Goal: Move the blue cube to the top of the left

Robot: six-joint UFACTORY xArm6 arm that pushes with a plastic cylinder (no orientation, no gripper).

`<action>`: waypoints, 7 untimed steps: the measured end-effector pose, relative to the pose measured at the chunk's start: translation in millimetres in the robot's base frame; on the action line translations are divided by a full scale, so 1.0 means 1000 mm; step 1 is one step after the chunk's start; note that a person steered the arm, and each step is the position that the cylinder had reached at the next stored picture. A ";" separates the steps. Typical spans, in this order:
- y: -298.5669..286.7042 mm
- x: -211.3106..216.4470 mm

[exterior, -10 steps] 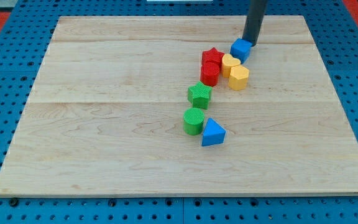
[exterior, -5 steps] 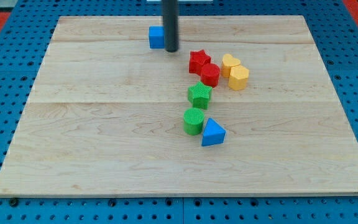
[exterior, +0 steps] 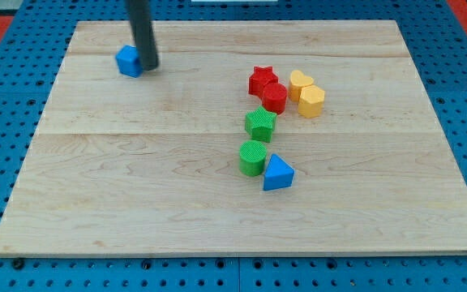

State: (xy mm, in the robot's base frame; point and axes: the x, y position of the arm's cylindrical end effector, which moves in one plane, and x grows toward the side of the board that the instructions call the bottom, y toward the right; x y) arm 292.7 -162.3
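The blue cube (exterior: pixel 128 61) lies near the board's top left, turned slightly on the wood. My tip (exterior: pixel 148 66) stands right against the cube's right side, touching it. The rod rises from there out of the view's top.
A cluster sits right of centre: red star (exterior: pixel 260 79), red cylinder (exterior: pixel 275 97), yellow heart (exterior: pixel 300 83), yellow hexagon (exterior: pixel 312 100), green star (exterior: pixel 260 123), green cylinder (exterior: pixel 252 157), blue triangle (exterior: pixel 277 173). The wooden board (exterior: pixel 136 203) lies on a blue pegboard.
My tip has swept left along the board's top, pushing the blue cube from the cluster's top right to the top left. The red star and red cylinder shifted slightly.
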 end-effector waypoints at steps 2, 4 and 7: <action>-0.023 0.044; -0.079 0.001; 0.004 -0.014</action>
State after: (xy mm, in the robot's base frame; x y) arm 278.6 -158.6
